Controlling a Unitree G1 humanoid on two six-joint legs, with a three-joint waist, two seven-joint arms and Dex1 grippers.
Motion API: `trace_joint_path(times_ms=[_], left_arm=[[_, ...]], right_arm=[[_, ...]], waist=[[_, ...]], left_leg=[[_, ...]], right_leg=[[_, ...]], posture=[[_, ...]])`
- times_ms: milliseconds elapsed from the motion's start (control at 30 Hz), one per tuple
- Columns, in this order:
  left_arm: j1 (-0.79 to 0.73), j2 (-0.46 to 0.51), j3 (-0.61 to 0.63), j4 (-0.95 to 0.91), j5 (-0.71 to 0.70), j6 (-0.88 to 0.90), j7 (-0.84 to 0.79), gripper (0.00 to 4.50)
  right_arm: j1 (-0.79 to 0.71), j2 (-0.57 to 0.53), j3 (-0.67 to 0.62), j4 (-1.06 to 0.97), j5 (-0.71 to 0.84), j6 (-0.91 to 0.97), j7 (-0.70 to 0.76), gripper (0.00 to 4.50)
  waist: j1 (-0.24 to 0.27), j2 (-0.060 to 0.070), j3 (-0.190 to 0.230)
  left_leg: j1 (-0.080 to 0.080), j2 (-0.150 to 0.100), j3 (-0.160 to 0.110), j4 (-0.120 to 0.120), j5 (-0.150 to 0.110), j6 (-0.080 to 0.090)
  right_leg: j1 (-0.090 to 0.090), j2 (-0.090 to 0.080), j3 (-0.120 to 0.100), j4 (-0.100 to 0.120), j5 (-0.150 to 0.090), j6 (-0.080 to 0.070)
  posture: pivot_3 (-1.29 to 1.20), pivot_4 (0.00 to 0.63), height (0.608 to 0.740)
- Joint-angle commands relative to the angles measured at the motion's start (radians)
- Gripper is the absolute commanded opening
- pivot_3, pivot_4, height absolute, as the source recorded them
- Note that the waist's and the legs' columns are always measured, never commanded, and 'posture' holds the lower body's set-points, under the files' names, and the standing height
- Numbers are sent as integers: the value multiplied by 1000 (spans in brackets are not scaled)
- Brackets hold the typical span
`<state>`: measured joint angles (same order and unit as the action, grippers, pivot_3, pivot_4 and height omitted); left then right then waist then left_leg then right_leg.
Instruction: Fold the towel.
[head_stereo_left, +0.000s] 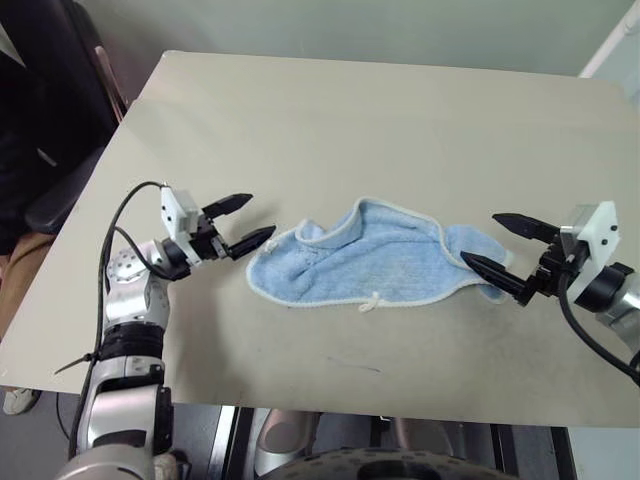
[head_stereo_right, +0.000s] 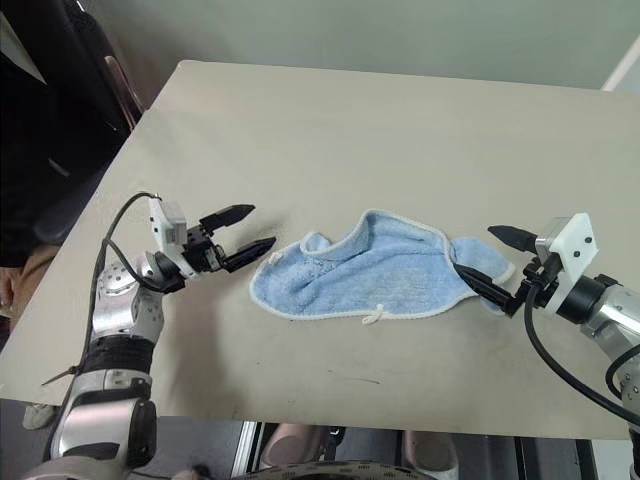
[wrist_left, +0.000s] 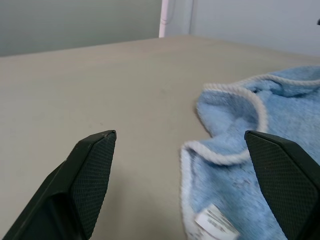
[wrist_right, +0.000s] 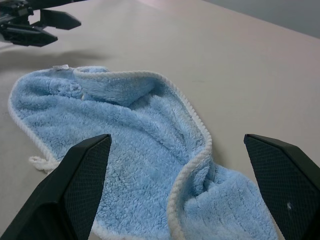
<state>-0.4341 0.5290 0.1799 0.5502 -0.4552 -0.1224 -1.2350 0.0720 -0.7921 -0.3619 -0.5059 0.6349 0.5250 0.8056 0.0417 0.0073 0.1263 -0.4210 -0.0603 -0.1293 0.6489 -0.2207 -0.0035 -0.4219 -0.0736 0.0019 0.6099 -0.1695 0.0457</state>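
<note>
The light blue towel (head_stereo_left: 375, 258) with white edging lies crumpled and partly doubled over in the middle of the beige table (head_stereo_left: 350, 120), a small white loop sticking out at its near edge. My left gripper (head_stereo_left: 248, 222) hovers open just off the towel's left end, holding nothing. At the towel's right end my right gripper (head_stereo_left: 495, 243) stands open, its near finger well above the cloth, nothing gripped. In the left wrist view the towel (wrist_left: 260, 165) lies between and ahead of the fingers (wrist_left: 90, 170). The right wrist view shows the towel (wrist_right: 135, 145) spread ahead.
The table's near edge (head_stereo_left: 300, 405) runs close below the towel. A dark chair (head_stereo_left: 60, 190) stands past the table's left side. A white post (wrist_left: 167, 17) rises beyond the far side.
</note>
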Motion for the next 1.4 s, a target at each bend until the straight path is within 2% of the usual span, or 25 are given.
trace_joint_path(times_ms=[33,400,567,700,1000,1200,1400], left_arm=[[5,-14,13,-61,-27,6,-7,4433],[-14,-124,-30,-202,-72,90,2,4433],[-18,-183,-84,-288,-84,130,6,4433],[-34,-210,-111,-297,-77,134,-2,4433],[-27,-247,-154,-310,-61,100,-8,4433],[-9,-239,-142,-321,-64,95,-1,4433],[6,-241,-147,-339,-62,95,10,4433]], right_arm=[[-10,-17,-14,-14,9,-4,14,4500],[17,-63,-37,-21,-31,11,2,4500],[71,-132,-65,12,-81,-21,64,4500],[38,-187,-8,67,-149,-46,83,4500],[-83,-235,111,227,-301,-190,143,4500],[-88,-257,116,232,-300,-216,220,4500],[-111,-247,138,224,-298,-210,240,4500]], waist=[[0,0,0],[0,0,0],[0,0,0],[-2,-1,0],[-7,-1,0],[-7,-1,0],[-7,-1,0]], left_leg=[[0,0,0,0,0,0],[-1,0,0,0,4,5],[-1,0,1,0,3,5],[-1,0,2,0,3,5],[-1,0,3,0,7,11],[-1,0,3,0,6,11],[-2,0,3,0,6,11]], right_leg=[[0,0,0,0,0,0],[0,0,0,0,0,0],[0,0,0,0,0,1],[0,0,1,0,0,1],[0,0,2,-1,4,6],[0,0,2,-1,5,10],[0,0,2,-1,3,8]], posture=[[0,150,740],[0,150,740],[0,150,740],[0,150,740],[0,150,740],[0,150,740],[0,150,740]])
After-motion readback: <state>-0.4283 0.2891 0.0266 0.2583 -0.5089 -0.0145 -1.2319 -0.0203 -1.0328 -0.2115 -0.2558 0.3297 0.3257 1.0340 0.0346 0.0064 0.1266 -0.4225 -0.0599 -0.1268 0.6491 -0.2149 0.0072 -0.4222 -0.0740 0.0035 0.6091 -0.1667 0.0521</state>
